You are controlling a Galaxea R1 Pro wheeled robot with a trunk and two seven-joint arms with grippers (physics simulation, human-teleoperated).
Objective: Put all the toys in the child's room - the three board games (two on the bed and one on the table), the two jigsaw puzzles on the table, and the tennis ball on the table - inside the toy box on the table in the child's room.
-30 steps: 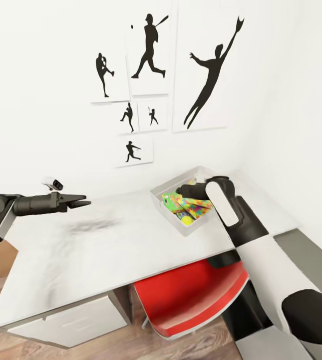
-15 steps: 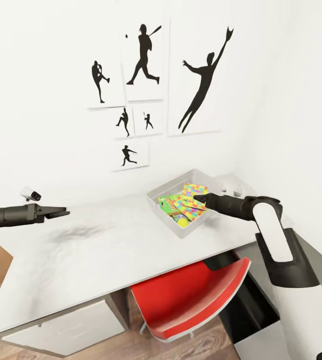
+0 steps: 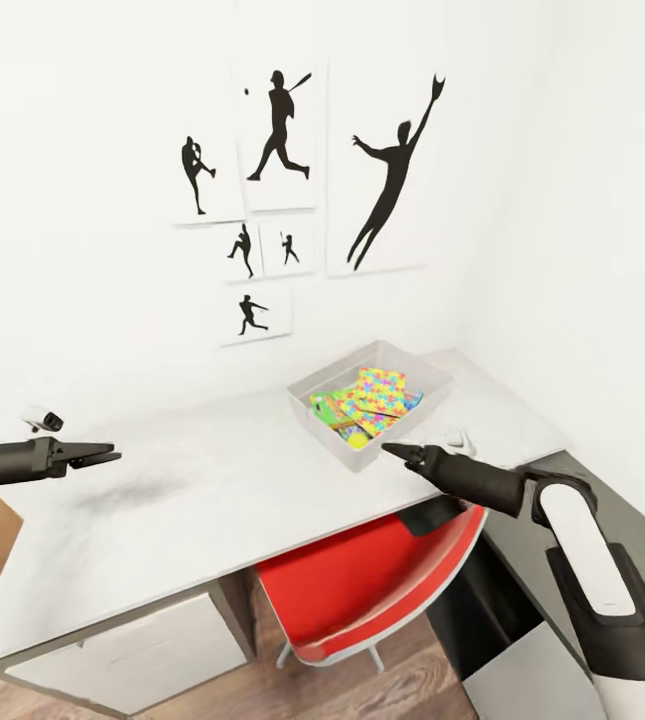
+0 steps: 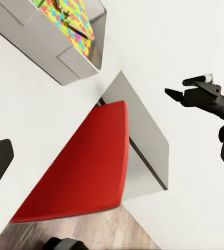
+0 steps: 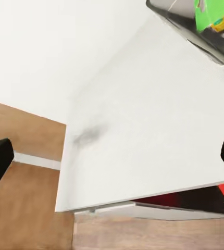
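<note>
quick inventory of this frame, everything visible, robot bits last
toy box: 1, light grey, back right of the table.
jigsaw puzzles: at least 1 showing, yellow, pink, blue and green, in the toy box.
board game: 1 seen, green, in the toy box, partly under the puzzles.
tennis ball: 1, yellow-green, in the toy box at its near side.
table: 1, white top with drawers, against the wall.
chair: 1, red, tucked under the table.
posters: 6, black sports silhouettes on white, on the wall.
left gripper: black, over the table's left end, empty.
right gripper: black, just outside the toy box's near side, empty.
</note>
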